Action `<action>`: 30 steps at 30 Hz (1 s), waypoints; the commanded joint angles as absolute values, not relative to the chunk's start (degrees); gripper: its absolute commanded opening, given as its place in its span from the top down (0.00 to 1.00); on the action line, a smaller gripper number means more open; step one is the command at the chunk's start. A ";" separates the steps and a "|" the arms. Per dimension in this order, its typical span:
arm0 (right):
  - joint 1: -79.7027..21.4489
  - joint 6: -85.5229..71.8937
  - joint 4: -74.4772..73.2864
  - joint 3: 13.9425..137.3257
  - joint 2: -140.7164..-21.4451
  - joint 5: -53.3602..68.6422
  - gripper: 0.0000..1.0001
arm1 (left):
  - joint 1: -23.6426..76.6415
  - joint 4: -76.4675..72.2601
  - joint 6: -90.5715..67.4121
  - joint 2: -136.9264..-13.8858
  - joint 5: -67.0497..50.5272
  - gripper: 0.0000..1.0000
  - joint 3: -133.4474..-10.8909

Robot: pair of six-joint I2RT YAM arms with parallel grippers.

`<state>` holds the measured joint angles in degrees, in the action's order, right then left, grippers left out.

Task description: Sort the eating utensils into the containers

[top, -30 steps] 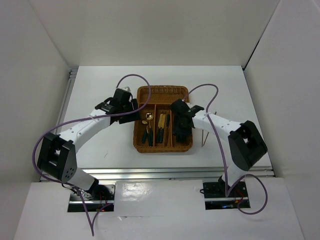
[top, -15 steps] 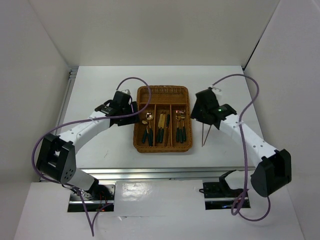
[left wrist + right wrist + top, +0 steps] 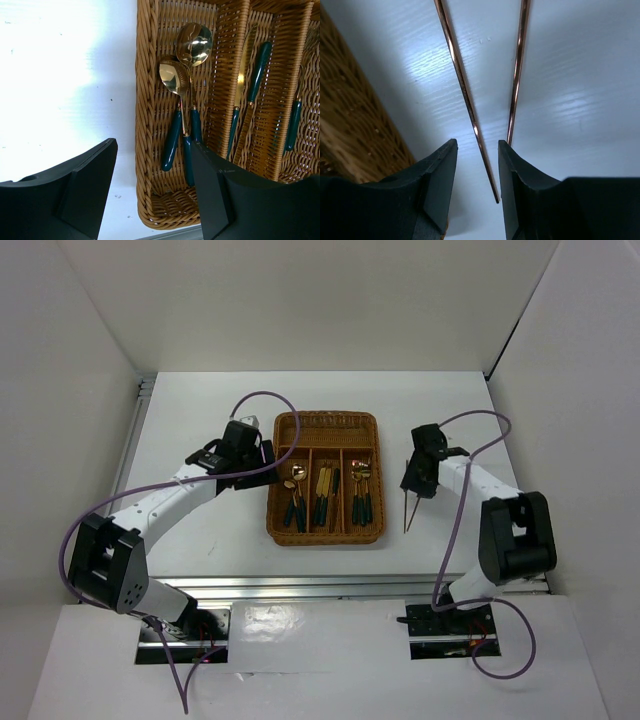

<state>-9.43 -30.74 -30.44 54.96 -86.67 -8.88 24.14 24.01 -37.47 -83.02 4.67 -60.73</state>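
Note:
The brown wicker tray [image 3: 325,533] lies mid-table. Its left slot holds three gold spoons [image 3: 294,492], the middle slot knives [image 3: 323,490], the right slot forks [image 3: 361,496]. Two thin chopsticks [image 3: 408,510] lie on the table right of the tray. My right gripper [image 3: 414,483] is open, low over their far ends. In the right wrist view one chopstick [image 3: 462,85] runs between the open fingers [image 3: 440,185] and the other [image 3: 517,75] ends at the right finger. My left gripper [image 3: 264,456] is open and empty at the tray's left wall [image 3: 145,150], with the spoons [image 3: 175,82] just beyond it.
The tray's crosswise slot [image 3: 327,428] at the far end shows no cutlery. Purple cables [image 3: 270,398] loop over both arms. White walls enclose the table on three sides. The tray's right wall [image 3: 350,125] is close on the left of my right gripper.
My right arm has swung from over the tray's right slot out to the right over the chopsticks. The forks in that slot now show. My left gripper has barely moved.

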 commanded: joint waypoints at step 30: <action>-12.30 -27.42 -25.40 64.59 -106.25 -14.50 0.62 | 23.82 23.64 -35.68 -84.29 5.01 0.26 -61.96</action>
